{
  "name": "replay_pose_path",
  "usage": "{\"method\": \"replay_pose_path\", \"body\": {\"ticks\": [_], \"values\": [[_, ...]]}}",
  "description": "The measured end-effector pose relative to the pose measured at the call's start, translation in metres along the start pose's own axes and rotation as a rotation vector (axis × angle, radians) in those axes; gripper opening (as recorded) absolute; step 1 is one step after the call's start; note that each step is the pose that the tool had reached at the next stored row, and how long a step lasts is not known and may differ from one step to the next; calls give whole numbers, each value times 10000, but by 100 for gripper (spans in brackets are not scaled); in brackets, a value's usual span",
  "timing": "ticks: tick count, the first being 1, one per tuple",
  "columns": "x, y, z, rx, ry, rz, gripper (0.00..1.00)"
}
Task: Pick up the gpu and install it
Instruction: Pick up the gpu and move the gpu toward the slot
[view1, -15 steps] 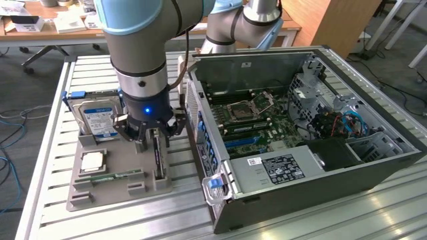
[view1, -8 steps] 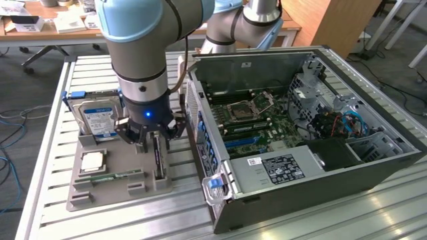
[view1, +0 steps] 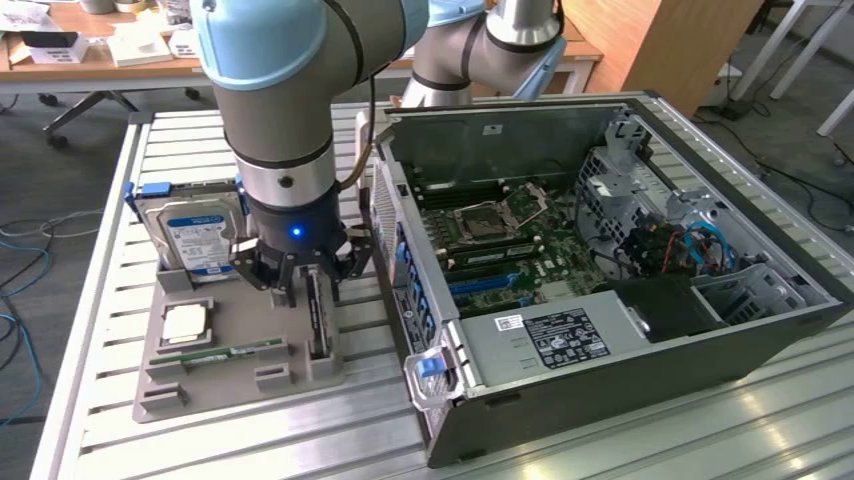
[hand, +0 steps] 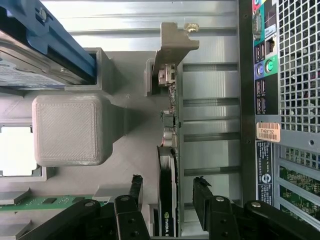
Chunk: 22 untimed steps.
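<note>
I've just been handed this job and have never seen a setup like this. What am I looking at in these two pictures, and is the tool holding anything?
The large grey and blue machine is a robot arm. The tool is the black claw at its end. The exterior view comes from a camera off the arm that looks over the table. The wrist view comes from a camera on the arm's wrist, looking past the tool's fingers.

On the table are a grey tray and an open computer case. The tray holds a hard drive, a chip, a memory stick and the gpu, which stands on edge.

The tool is open. It has one finger on each side of the gpu, with a gap on both sides, so nothing is held.
</note>
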<state>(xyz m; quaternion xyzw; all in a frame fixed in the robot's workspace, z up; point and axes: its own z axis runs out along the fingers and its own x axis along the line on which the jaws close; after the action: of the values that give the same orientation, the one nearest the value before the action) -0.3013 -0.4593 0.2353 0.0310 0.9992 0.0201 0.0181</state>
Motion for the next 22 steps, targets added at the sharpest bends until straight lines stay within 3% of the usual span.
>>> {"method": "replay_pose_path", "body": {"ticks": [22], "values": [[1,-2,40,2,3,0,53]]}}
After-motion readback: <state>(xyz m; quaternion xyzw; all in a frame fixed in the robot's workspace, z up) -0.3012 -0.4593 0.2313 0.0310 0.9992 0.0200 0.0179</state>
